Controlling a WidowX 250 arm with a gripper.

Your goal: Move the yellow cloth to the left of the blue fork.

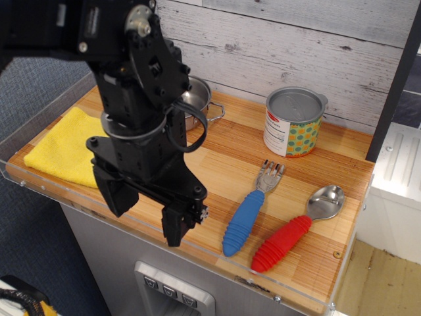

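Note:
The yellow cloth lies flat at the far left of the wooden counter, partly hidden behind my arm. The blue fork lies to the right of centre, ribbed handle toward the front edge, tines pointing back. My gripper hangs in the foreground between cloth and fork, above the counter's front edge. Its two black fingers are spread apart and hold nothing.
A red-handled spoon lies right of the fork. A tin can stands at the back right. A steel pot stands at the back, half hidden by my arm. A clear rail edges the counter.

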